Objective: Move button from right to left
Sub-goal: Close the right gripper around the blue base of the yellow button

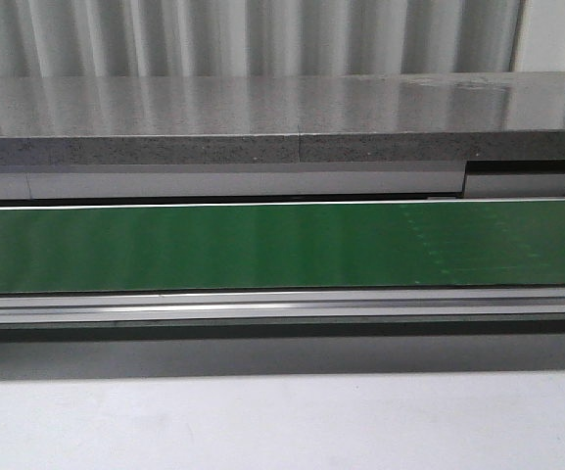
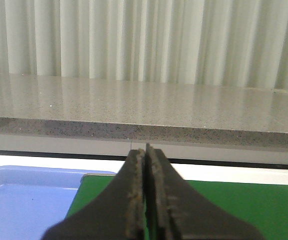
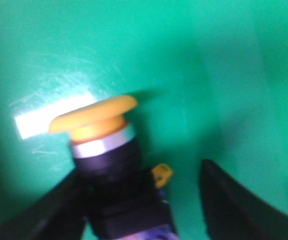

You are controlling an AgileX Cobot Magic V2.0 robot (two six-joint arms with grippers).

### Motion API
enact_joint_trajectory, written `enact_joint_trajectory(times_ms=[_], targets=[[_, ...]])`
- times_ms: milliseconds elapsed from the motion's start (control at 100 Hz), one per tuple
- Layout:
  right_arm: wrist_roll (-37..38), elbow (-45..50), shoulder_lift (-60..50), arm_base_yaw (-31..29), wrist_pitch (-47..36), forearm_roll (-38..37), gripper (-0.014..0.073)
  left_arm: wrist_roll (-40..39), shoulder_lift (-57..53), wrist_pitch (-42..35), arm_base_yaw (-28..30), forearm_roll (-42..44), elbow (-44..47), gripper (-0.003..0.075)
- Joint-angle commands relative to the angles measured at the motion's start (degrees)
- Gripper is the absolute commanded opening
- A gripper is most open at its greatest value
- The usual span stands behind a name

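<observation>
The button [image 3: 105, 152] shows only in the right wrist view: yellow-orange cap, silver ring, black collar, dark block with a bluish rear, lying on the green belt [image 3: 213, 70]. My right gripper [image 3: 141, 172] is open around it. One finger [image 3: 59, 210] is against the button's body and the other finger [image 3: 228, 200] stands apart from it. My left gripper [image 2: 145, 150] is shut and empty, above the end of the green belt [image 2: 263, 205]. Neither gripper nor the button shows in the front view.
A blue tray [image 2: 24, 200] lies next to the belt's end in the left wrist view. The long green belt [image 1: 262, 245] runs across the front view, with a grey stone counter [image 1: 262, 113] behind it and a white surface [image 1: 282, 421] in front.
</observation>
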Motion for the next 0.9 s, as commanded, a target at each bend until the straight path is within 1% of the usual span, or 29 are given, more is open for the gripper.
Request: enact_joint_trajectory(times_ms=[0, 40, 90, 230, 350, 450, 500, 620, 760, 890], targets=[[-0.8, -1.4, -2.1, -0.1, -2.0, -0.9, 0.0294, -0.1, -2.0, -4.5, 0.0, -0.1, 1.4, -0.0020], [-0.8, -1.5, -2.4, -0.1, -1.7, -0.9, 0.0247, -0.1, -2.0, -4.5, 0.0, -0.1, 1.4, -0.0020], [-0.8, -1.5, -2.9, -0.1, -1.6, -0.9, 0.0223, -0.1, -2.0, -4.5, 0.0, -0.1, 1.4, -0.0020], [-0.8, -1.5, -6.3, -0.1, -1.2, -0.4, 0.0225, -0.1, -2.0, -4.5, 0.0, -0.1, 1.4, -0.0020], [-0.8, -1.5, -11.4, -0.1, 0.0, 2.9, 0.0225, -0.1, -2.0, -4.5, 0.0, -0.1, 1.4, -0.0020], [-0.8, -1.5, -16.6, 0.8, 3.1, 7.2, 0.0225, -0.1, -2.0, -4.5, 0.0, -0.1, 1.4, -0.0020], [-0.8, -1.4, -18.8, 1.9, 4.7, 8.4, 0.0225, -0.1, -2.0, -4.5, 0.0, -0.1, 1.4, -0.0020], [-0.8, -1.3, -22.3, 6.6, 8.1, 8.5, 0.0225, -0.1, -2.0, -4.5, 0.0, -0.1, 1.4, -0.0020], [-0.7, -1.1, -22.7, 12.0, 11.4, 8.5, 0.0225, -0.1, -2.0, -4.5, 0.0, -0.1, 1.4, -0.0020], [-0.7, 0.6, -22.7, 15.0, 11.8, 8.6, 0.0225, -0.1, -2.0, -4.5, 0.0, -0.1, 1.4, -0.0020]])
